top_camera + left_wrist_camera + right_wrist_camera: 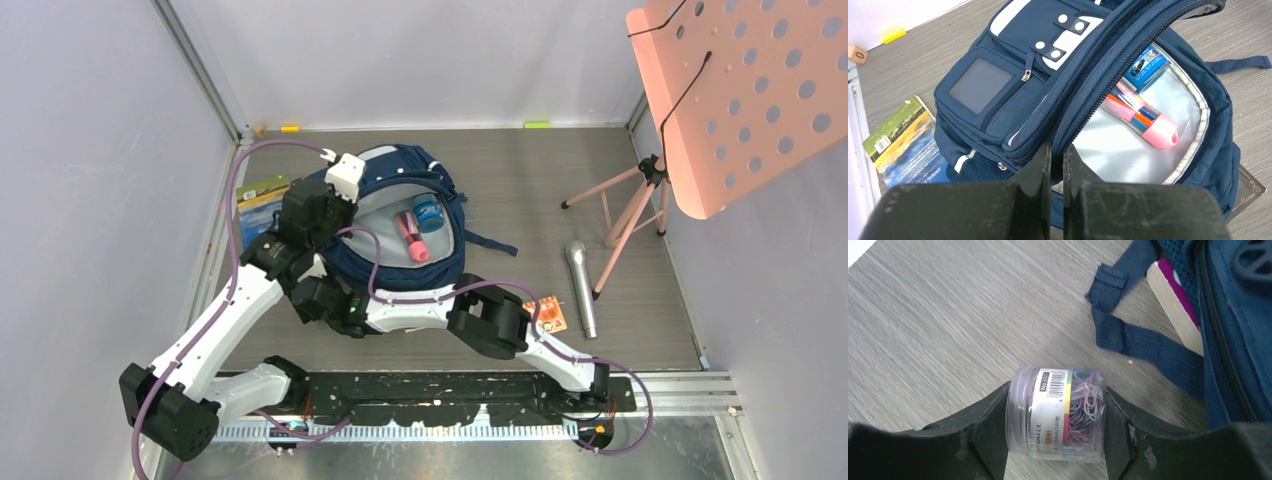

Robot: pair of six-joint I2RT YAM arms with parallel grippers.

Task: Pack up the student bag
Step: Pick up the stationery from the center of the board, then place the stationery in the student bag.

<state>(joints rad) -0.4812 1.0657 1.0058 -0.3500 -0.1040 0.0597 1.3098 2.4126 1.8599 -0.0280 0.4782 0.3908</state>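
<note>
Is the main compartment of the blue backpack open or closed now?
Open. The backpack gapes along its zipper, showing grey lining, a pink pen case and a blue item inside.

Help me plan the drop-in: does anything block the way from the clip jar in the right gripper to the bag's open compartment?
Nothing visible does. The left gripper pinches the student bag open at its zip edge, leaving bare grey lining beside the pink pen case. The jar sits clamped in the right gripper outside the bag.

Bright even diffuse light, faint soft shadows, wrist views softly blurred close up
</note>
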